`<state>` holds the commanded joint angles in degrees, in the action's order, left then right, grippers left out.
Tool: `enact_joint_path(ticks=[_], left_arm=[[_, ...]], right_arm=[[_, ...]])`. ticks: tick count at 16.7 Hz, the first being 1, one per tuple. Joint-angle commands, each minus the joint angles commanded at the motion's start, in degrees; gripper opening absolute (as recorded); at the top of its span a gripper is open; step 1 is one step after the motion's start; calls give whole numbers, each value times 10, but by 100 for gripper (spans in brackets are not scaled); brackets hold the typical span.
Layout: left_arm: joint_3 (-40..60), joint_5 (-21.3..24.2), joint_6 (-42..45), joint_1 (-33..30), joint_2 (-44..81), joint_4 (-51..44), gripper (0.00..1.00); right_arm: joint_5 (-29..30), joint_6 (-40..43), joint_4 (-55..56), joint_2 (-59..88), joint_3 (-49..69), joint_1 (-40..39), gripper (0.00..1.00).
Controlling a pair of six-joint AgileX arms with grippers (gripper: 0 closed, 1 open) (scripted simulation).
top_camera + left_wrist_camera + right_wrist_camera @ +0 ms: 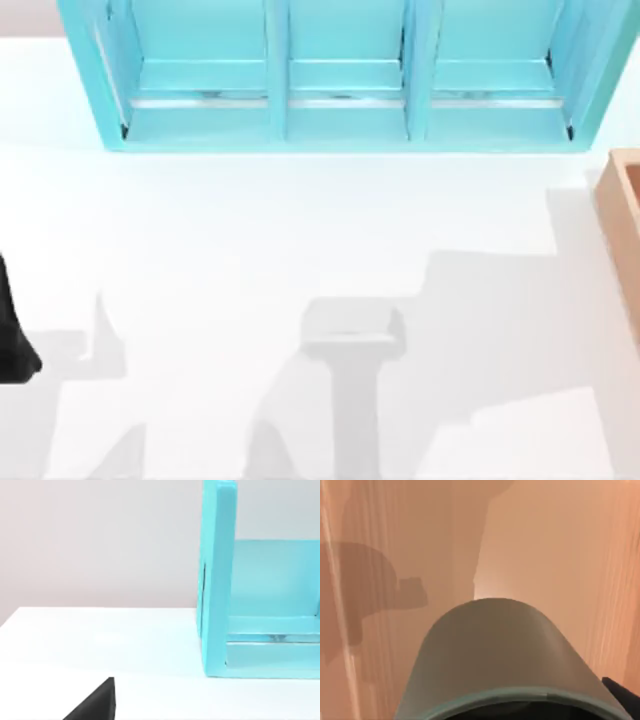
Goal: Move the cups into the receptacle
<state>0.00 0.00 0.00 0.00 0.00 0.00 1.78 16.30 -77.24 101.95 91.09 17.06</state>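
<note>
- One cup, the olive-grey cup (495,650), is sitting inside the box (550,540): tan wood is surrounding it on every side in the right wrist view, and its rim is facing the camera.
- One dark tip of the right gripper (621,696) is showing just beside that rim; I cannot tell whether this gripper is pinching the cup or standing spread around it.
- If it is pinching and the cup is hanging above the floor of the box, letting go there is risking a bounce, with the cup tipping onto its side, or rolling against a box wall.
- If it is standing loose around the cup, a crooked lift is risking a snag on the rim, dragging the cup up and dropping it over the box wall onto the counter (250,230).
- Box walls are looking thick and close to the cup, so any sideways swing while low inside the box is risking a knock that shoves the box (622,230) farther from the blue shelf (340,70).
- Left gripper (95,702) is waiting well apart from the box, across the counter, near the shelf's far end; whether it is spread or pressed together I cannot tell. It is posing little danger while both arms are keeping this far apart.
</note>
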Motion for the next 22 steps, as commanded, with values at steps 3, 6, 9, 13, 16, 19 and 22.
enact_joint_path(ticks=[3,6,9,13,16,19,22], left_arm=[[0,0,0,0,0,0,100],[0,0,0,0,0,0,100],[0,0,0,0,0,0,100],[0,0,0,0,0,0,100],[0,0,0,0,0,0,100],[0,0,0,0,0,0,100],[0,0,0,0,0,0,100]], right_arm=[[1,46,-5,-8,10,46,0],[1,49,-5,-9,11,49,0],[2,47,6,-7,-1,46,0],[2,40,82,-7,-73,41,0],[2,37,134,-5,-123,36,0],[2,36,141,-4,-130,36,0],[2,36,141,-4,-130,36,8]])
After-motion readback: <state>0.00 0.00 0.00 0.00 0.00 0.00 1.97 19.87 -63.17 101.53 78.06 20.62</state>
